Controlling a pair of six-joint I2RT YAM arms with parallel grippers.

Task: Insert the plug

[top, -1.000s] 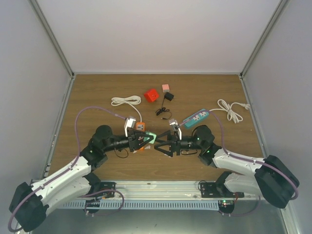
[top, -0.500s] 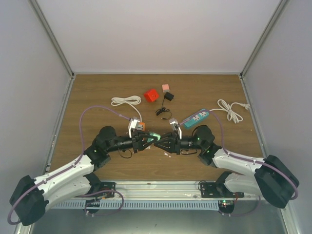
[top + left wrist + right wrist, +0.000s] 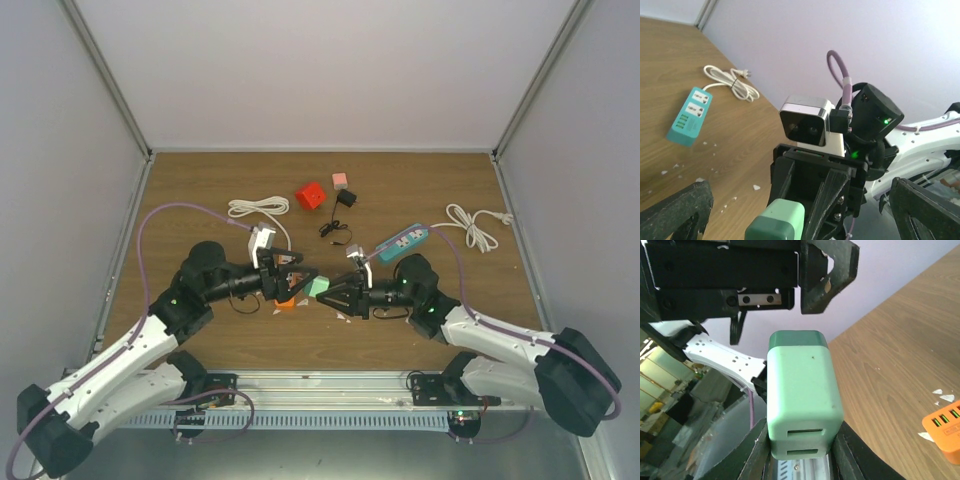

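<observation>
The plug (image 3: 319, 287) is a pale green block with a darker green end, held above the table between the two arms. My right gripper (image 3: 331, 292) is shut on it, and its fingers (image 3: 751, 450) press both sides of the plug (image 3: 802, 385). My left gripper (image 3: 299, 280) stands open just left of the plug and does not touch it. In the left wrist view the plug (image 3: 776, 225) shows low between the wide-spread fingers (image 3: 675, 212) of the left gripper (image 3: 797, 205). The teal power strip (image 3: 403, 241) lies flat behind the right arm and also shows as a strip (image 3: 690, 115) in the left wrist view.
An orange USB block (image 3: 287, 302) lies under the left gripper and shows again (image 3: 945, 427) in the right wrist view. A red cube (image 3: 311, 195), a pink cube (image 3: 340, 180) and a black adapter (image 3: 346, 198) sit at the back. White cords lie at the left (image 3: 258, 207) and right (image 3: 475, 225).
The left gripper held the plug, then opened and rose a little. The right gripper closed on the plug and now carries it alone.
</observation>
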